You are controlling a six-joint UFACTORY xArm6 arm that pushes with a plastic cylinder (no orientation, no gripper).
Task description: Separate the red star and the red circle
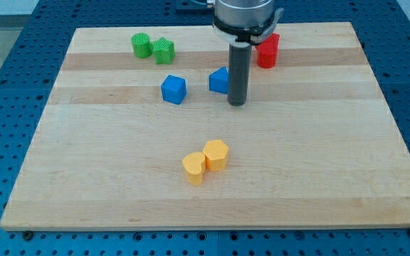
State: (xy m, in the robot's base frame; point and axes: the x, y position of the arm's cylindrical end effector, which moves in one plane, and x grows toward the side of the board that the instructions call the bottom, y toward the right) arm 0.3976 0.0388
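On a blue pegboard bench (6,85) lies the wooden board (212,185), pale and striped, filling most of the view. Above its top edge hangs the arm's round housing (242,18), and from it the dark rod (238,71) drops straight down; my tip (237,104) rests on the board near the top middle, just to the view's right of a blue block (218,81), which the rod partly hides, so I cannot tell whether they touch. There is no hand here to spread or pinch, only the bare rod, holding nothing. A second blue block, a cube (174,89), sits further to the view's left, apart from the first. Up at the view's top right of the rod stands the red block (267,51), partly behind the housing; it reads as one red mass, and I cannot tell star from circle or whether two pieces stand there. My tip is below it and to its left, apart from it. Two green blocks (153,48) touch each other near the top left. Two yellow blocks (206,162) sit pressed together low in the middle, well apart from everything else.
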